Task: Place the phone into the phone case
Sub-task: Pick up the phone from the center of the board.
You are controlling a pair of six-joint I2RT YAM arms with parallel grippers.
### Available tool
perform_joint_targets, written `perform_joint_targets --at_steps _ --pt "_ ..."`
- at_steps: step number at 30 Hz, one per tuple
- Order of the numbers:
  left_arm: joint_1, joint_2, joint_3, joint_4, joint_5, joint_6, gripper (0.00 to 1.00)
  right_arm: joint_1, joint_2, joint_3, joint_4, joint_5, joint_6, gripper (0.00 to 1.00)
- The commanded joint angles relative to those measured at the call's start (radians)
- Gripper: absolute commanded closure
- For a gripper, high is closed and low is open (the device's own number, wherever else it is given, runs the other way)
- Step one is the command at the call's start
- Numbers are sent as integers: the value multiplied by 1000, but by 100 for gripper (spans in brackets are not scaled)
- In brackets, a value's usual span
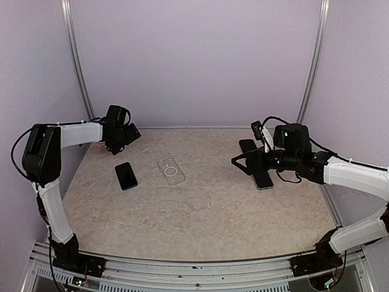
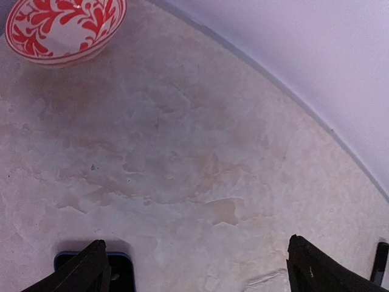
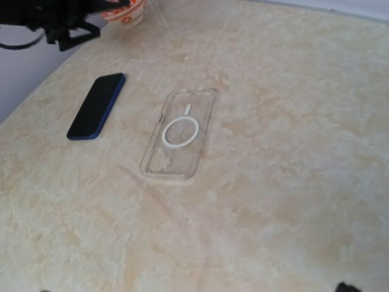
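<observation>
**Top external view: phone and case lying apart, both hands holding nothing**

Top external view is showing the phone (image 1: 126,176) lying flat on the tabletop (image 1: 200,213), near the clear phone case (image 1: 171,171) but not in it. By my judgement, the pickup is not yet begun. The left hand (image 1: 123,141) is hovering just behind the phone. The right hand (image 1: 240,163) is hanging well apart on the case's other side, leaving the middle free.

Left wrist view is showing its fingers (image 2: 85,274) standing wide apart with nothing between them. The phone's blue edge is peeking out beside one finger. A red-patterned bowl (image 2: 64,27) is sitting far off.

Right wrist view is looking onto the case, apparently lying open side up to receive the phone. Only the right hand's fingertips are showing, spread apart and gripping nothing.
</observation>
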Motion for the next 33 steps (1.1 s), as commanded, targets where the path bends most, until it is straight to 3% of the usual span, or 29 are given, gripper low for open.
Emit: perform_joint_targets --at_steps 1,9,20,33 --pt "8 78 46 -130 -52 82 1 15 1 -17 20 1 4 1" --pt "20 143 86 -196 -186 136 1 16 -25 -35 10 14 -1 1" --pt "30 192 3 -165 -108 129 7 19 0 -30 27 1 9 1" --pt "23 129 -105 -210 -47 61 5 19 -6 -38 24 9 11 1"
